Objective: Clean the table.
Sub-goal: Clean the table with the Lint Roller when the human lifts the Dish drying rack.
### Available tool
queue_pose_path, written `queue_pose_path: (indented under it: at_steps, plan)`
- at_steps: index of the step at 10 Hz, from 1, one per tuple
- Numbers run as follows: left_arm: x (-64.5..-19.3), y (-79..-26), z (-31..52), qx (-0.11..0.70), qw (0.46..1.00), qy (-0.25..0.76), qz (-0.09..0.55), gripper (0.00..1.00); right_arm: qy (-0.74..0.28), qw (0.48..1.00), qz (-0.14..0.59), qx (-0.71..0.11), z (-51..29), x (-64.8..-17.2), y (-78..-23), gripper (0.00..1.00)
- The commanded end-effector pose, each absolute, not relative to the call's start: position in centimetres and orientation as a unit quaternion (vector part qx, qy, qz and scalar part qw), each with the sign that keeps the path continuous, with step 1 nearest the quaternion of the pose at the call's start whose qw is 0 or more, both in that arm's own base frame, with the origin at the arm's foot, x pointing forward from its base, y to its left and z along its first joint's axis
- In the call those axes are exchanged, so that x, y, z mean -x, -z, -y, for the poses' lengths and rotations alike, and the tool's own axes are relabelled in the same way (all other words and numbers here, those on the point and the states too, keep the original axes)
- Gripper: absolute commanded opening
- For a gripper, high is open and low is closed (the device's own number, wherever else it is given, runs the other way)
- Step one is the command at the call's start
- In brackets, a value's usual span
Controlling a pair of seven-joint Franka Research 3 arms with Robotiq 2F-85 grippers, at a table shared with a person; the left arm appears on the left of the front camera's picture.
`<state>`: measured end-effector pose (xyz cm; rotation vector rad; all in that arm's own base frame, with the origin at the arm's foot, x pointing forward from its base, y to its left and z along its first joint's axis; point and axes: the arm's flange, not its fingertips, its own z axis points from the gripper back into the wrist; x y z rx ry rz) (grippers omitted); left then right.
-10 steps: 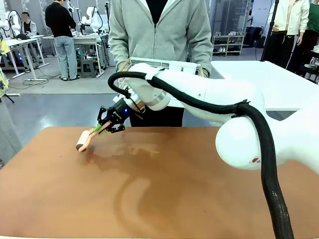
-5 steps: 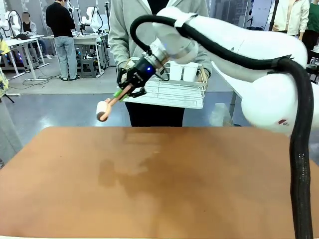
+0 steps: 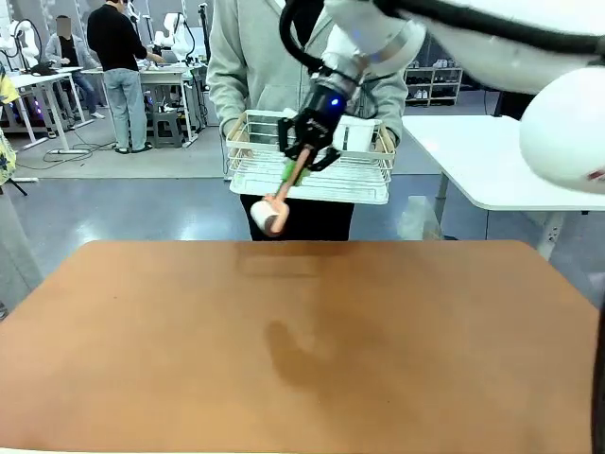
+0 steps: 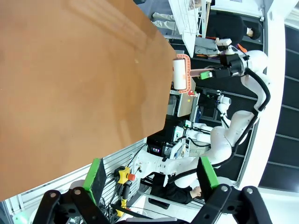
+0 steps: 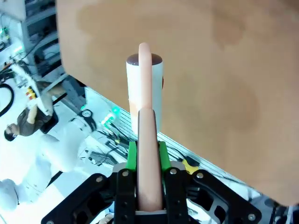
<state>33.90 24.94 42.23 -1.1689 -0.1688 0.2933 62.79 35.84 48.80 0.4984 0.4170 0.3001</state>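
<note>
I am counting one large reddish-brown matte table [image 3: 302,359] filling the lower half of the front frame, one lint roller [image 3: 280,193] with a white roll and a salmon-pink plastic handle, one white wire rack [image 3: 359,182] being held by a person in a grey hooded top at upper centre, and two pincers. The right gripper [image 3: 296,167] is clamping tight on the roller's handle at upper centre, hanging the roll in the air just in front of the rack and off the table top. The left gripper [image 4: 152,175] is standing wide open at the bottom of its own wrist frame, gripping nothing.
</note>
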Motion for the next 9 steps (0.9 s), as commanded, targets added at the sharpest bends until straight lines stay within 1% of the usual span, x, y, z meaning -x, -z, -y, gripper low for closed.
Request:
queue_pose_path:
  at_steps: [1, 2, 3, 4, 7, 8, 9]
  plan:
    - [-33.8, -42.3, -25.1, 0.549, 0.821, -0.136, 0.083, 1.0, -0.126, 0.958, -0.194, -0.172, -29.8, -54.9, -48.8, 0.21]
    - [-33.8, -42.3, -25.1, 0.549, 0.821, -0.136, 0.083, 1.0, -0.114, 0.976, -0.152, -0.106, -27.4, -54.1, -49.8, 0.21]
    - [-33.8, -42.3, -25.1, 0.549, 0.821, -0.136, 0.083, 1.0, -0.126, 0.981, -0.136, -0.054, -25.0, -53.0, -50.3, 0.21]
    - [-33.8, -42.3, -25.1, 0.549, 0.821, -0.136, 0.083, 1.0, -0.14, 0.982, -0.118, -0.054, -22.9, -52.0, -50.9, 0.21]
    - [-33.8, -42.3, -25.1, 0.549, 0.821, -0.136, 0.083, 1.0, -0.108, 0.992, -0.068, -0.014, -15.7, -49.5, -50.6, 0.21]
    - [-33.8, -42.3, -25.1, 0.549, 0.821, -0.136, 0.083, 1.0, -0.093, 0.993, -0.071, 0.01, -13.5, -49.3, -50.7, 0.21]
    - [-33.8, -42.3, -25.1, 0.549, 0.821, -0.136, 0.083, 1.0, -0.08, 0.993, -0.083, 0.001, -12.2, -48.8, -50.7, 0.21]
